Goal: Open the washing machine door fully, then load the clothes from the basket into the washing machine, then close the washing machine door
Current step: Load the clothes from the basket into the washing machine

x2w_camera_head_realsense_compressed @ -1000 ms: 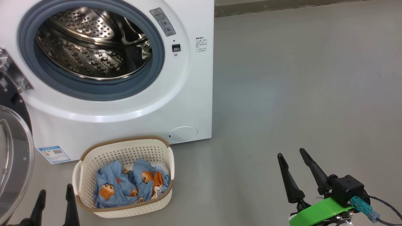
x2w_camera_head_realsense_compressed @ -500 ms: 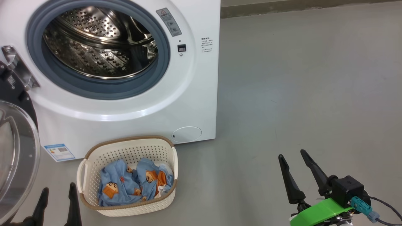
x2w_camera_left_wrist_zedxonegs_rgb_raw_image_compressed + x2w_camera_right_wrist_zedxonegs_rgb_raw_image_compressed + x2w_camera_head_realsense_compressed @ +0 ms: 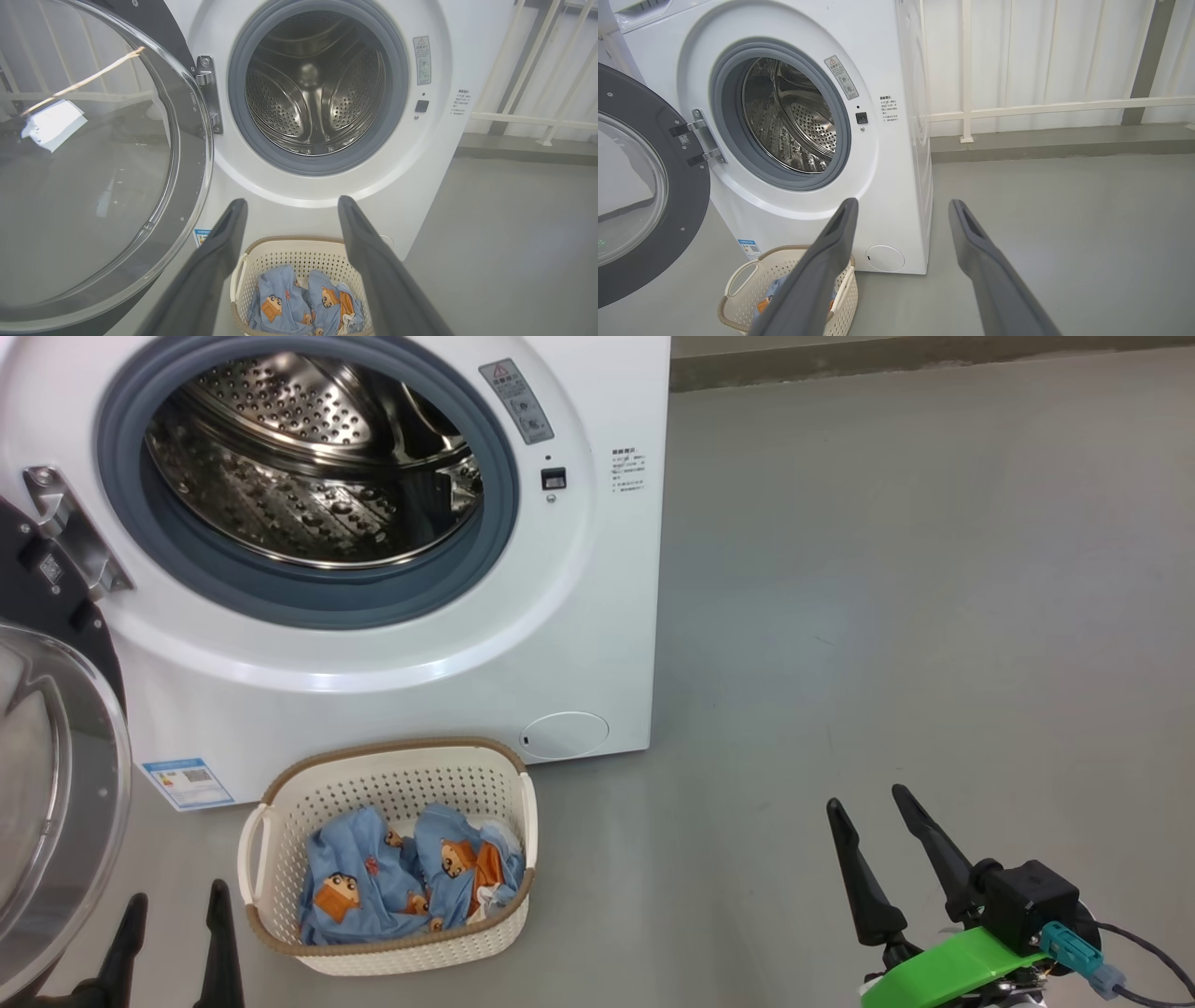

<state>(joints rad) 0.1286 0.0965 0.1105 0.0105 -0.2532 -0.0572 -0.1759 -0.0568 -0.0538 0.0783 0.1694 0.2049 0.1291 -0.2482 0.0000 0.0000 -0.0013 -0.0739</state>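
The white washing machine (image 3: 597, 644) (image 3: 434, 154) (image 3: 896, 186) stands with its steel drum (image 3: 308, 457) empty. Its door (image 3: 56, 784) (image 3: 93, 154) (image 3: 640, 186) hangs swung wide to the left on its hinge. On the floor in front sits the cream basket (image 3: 280, 803) (image 3: 299, 252) (image 3: 738, 289) holding blue cartoon-print clothes (image 3: 401, 887) (image 3: 303, 303). My left gripper (image 3: 175, 913) is open at the lower left, just left of the basket; its fingers frame the basket in the left wrist view. My right gripper (image 3: 866, 807) is open over bare floor, well right of the basket.
Grey floor (image 3: 915, 616) stretches to the right of the machine. A white railing and panelled wall (image 3: 1041, 107) run behind, with a low kerb along the floor edge. The open door's glass bowl stands close beside my left arm.
The whole head view has shifted slightly right, so the camera moved. Both grippers stay open and in the same places relative to the view.
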